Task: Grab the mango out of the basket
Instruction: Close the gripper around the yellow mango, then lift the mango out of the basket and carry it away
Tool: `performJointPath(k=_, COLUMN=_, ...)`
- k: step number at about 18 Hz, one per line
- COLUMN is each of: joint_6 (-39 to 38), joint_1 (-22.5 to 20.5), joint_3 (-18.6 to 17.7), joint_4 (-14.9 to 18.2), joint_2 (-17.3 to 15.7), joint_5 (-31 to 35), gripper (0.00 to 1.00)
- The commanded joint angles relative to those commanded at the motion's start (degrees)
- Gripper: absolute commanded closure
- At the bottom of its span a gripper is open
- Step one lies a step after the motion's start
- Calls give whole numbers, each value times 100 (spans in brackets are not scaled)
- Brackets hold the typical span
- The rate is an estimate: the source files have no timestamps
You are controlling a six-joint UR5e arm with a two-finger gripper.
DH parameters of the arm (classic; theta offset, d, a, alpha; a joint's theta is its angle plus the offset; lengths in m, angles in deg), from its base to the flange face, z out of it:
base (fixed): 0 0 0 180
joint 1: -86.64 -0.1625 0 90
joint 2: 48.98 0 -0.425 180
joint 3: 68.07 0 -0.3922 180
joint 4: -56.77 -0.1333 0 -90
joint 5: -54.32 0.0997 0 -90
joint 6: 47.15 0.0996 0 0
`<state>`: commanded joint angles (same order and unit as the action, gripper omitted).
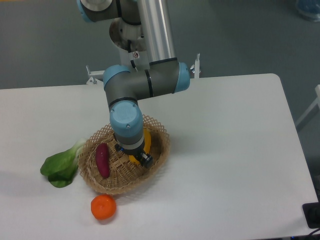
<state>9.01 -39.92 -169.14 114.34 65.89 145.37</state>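
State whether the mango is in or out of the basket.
In. The mango lies inside the basket, mostly hidden beneath the gripper.

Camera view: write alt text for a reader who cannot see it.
A robot arm's gripper reaches down into a wicker basket at a yellow mango, with a purple vegetable beside it. On the white table outside lie a leafy green and an orange fruit.
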Motion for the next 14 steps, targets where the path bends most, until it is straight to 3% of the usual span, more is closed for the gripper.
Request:
performJointPath(k=4, joint_6=18, joint_1=-17, joint_3=35, joint_4=61, joint_2=-79, joint_5=-26, gripper=40)
performJointPath(k=7, joint_6=35, joint_1=-53, joint_3=175, joint_4=368, joint_2=-114, joint_5=-44, gripper=40)
performJointPath(k=14, joint_6=53, joint_1=-430, joint_3=957, joint_4=1002, joint_2=-132, joint_5=-149, gripper=40)
